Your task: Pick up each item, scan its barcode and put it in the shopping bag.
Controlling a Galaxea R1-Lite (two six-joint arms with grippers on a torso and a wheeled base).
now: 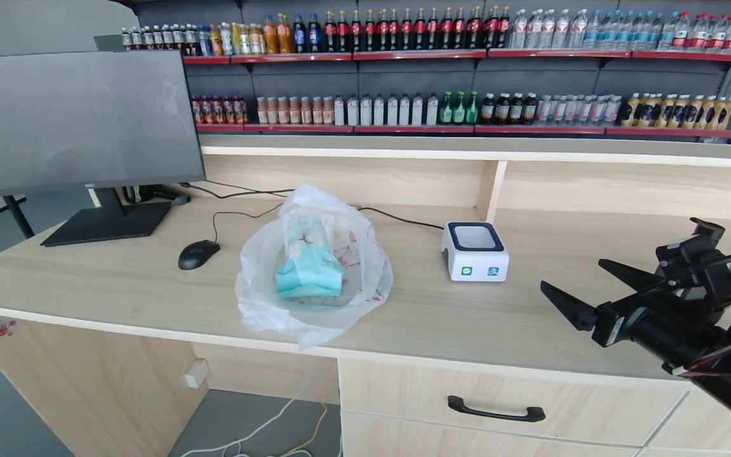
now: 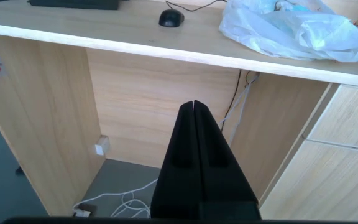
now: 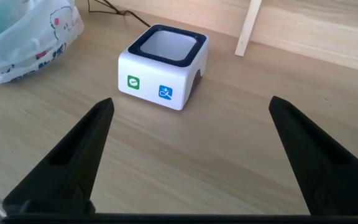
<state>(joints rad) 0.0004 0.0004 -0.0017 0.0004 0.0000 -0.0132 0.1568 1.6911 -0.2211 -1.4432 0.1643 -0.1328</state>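
On the bench [image 1: 118, 279] we count one shopping bag [image 1: 257, 273] at the middle with one teal packet [image 1: 308, 270] inside it. We also count one scanner [image 1: 474, 251] just right of the bag, one mouse [image 1: 198, 254] left of it and one monitor [image 1: 80, 120] far left. Our right pincer [image 1: 572, 274] hovers over the bench's right end, spread wide, pointing left. Our left pincer [image 2: 193, 107] sits just off the bench's near edge, pressed together.

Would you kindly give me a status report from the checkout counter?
Left gripper shut, in front of the counter. Right gripper open, empty, right of scanner. Teal packet in shopping bag.
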